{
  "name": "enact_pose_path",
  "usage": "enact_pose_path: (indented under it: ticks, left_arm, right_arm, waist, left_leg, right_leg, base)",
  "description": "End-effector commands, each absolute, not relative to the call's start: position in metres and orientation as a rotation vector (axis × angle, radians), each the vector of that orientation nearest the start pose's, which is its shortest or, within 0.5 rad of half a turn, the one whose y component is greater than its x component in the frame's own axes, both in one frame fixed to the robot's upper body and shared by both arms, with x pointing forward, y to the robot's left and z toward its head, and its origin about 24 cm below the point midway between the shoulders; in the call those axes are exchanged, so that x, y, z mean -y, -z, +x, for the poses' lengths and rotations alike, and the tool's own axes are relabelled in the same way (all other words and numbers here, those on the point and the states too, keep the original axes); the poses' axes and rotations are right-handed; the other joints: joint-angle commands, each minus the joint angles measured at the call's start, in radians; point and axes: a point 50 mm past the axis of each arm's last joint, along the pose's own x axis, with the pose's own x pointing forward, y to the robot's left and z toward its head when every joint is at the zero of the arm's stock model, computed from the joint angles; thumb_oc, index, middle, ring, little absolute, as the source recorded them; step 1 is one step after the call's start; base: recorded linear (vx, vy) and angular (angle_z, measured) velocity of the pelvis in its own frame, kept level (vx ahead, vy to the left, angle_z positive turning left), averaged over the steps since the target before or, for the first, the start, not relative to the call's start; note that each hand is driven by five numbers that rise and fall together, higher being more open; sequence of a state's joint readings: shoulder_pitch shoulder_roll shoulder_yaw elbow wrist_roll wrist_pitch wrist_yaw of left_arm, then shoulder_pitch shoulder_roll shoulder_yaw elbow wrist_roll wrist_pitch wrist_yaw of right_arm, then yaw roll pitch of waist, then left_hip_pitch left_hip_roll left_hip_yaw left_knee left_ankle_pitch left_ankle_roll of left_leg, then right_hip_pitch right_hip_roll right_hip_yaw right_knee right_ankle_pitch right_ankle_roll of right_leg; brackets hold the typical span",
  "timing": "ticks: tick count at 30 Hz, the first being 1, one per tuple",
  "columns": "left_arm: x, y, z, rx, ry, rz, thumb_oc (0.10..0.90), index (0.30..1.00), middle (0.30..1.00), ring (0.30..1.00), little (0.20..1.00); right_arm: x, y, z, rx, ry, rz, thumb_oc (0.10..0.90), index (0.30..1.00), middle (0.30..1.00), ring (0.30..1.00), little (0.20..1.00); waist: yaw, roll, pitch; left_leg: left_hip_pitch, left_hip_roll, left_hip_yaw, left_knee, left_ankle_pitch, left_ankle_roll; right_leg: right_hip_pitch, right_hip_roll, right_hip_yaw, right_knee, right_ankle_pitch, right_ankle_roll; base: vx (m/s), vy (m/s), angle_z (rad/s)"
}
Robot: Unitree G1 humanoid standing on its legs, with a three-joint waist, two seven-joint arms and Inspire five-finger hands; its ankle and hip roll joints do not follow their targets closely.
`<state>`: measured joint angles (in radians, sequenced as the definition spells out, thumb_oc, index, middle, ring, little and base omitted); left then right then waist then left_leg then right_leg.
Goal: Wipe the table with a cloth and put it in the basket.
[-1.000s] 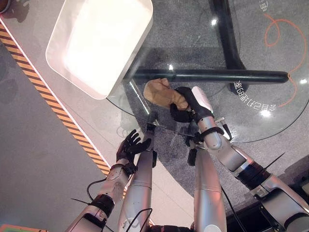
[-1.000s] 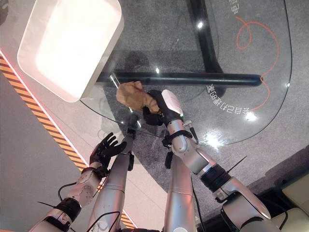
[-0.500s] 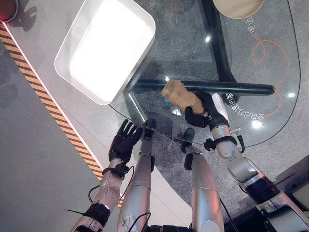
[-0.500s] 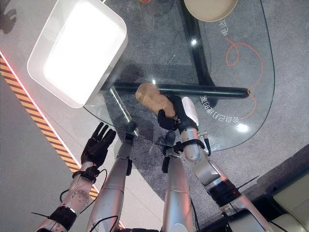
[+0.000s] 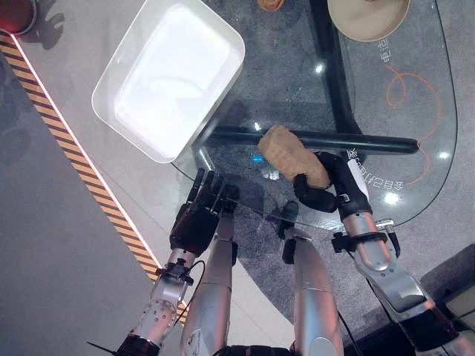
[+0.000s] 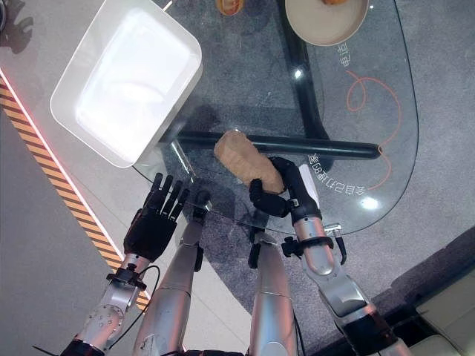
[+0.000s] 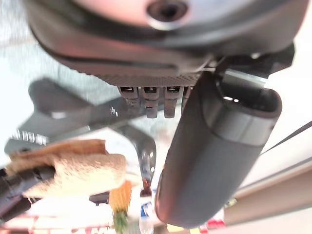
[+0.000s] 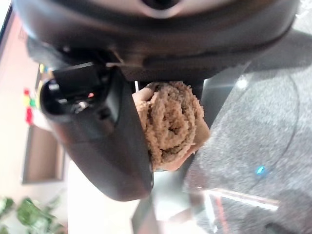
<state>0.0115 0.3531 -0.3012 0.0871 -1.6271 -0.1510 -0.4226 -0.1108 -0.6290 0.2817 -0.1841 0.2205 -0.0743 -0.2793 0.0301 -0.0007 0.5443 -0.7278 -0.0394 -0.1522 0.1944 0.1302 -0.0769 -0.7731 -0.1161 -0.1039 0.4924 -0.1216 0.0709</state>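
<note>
A tan cloth [image 5: 291, 154], bunched into a roll, is held above the glass table [image 5: 386, 111] near its front edge. My right hand [image 5: 330, 189] is shut on the cloth's near end, and its thumb [image 8: 102, 131] presses against the crumpled cloth [image 8: 170, 122]. The white basket [image 5: 171, 78] stands at the table's far left corner, partly past the edge, with nothing in it. My left hand [image 5: 197, 219] is open with straight fingers at the table's front left edge, holding nothing. From the left wrist view, the cloth [image 7: 73, 168] shows beyond its thumb [image 7: 214, 156].
A tan bowl [image 5: 369, 16] sits at the table's far right, and a small orange thing [image 6: 230, 6] at the far edge. A black bar [image 5: 326, 141] of the frame runs under the glass. An orange-and-black striped line [image 5: 82, 156] marks the floor on the left.
The camera has tilted, bringing the bowl into view. My right hand has lifted the cloth rightward off the glass. My left hand has risen to the table's edge with its fingers straightened.
</note>
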Motion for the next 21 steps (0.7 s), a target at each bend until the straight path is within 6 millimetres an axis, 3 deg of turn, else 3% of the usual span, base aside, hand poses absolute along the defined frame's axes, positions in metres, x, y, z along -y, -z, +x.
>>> enact_pose_path:
  ticks: [1,13,21]
  left_arm:
    - [-0.162,-0.055,0.227,0.161,0.493,-1.325,0.800,0.900,0.900,0.900,0.900]
    - [-0.139,-0.084,0.242,0.129,0.621,-1.278,0.800,0.900,0.900,0.900,0.900]
    - [-0.132,-0.090,0.245,0.121,0.643,-1.251,0.800,0.900,0.900,0.900,0.900]
  right_arm:
    - [0.161,-0.181,0.233,0.678,-0.260,-0.231,0.100,0.300,0.300,0.300,0.200]
    - [0.124,-0.188,0.232,0.686,-0.549,-0.199,0.100,0.300,0.300,0.300,0.200]
    - [0.111,-0.185,0.234,0.676,-0.590,-0.214,0.100,0.300,0.300,0.300,0.200]
  waist:
    - [-0.013,-0.021,-0.024]
    - [-0.032,-0.021,-0.024]
    - [-0.033,-0.014,-0.024]
  left_leg:
    - [0.009,-0.037,0.157,0.138,-0.151,0.079]
    - [-0.028,-0.038,0.178,0.162,-0.147,0.076]
    - [-0.040,-0.042,0.181,0.167,-0.144,0.077]
  right_leg:
    - [0.052,0.048,-0.074,-0.173,0.137,0.020]
    - [0.024,0.051,-0.043,-0.182,0.153,0.021]
    - [0.011,0.050,-0.031,-0.184,0.159,0.019]
  base:
    - [0.02,0.000,-0.04]
    - [0.01,0.016,-0.05]
    - [0.00,0.000,0.00]
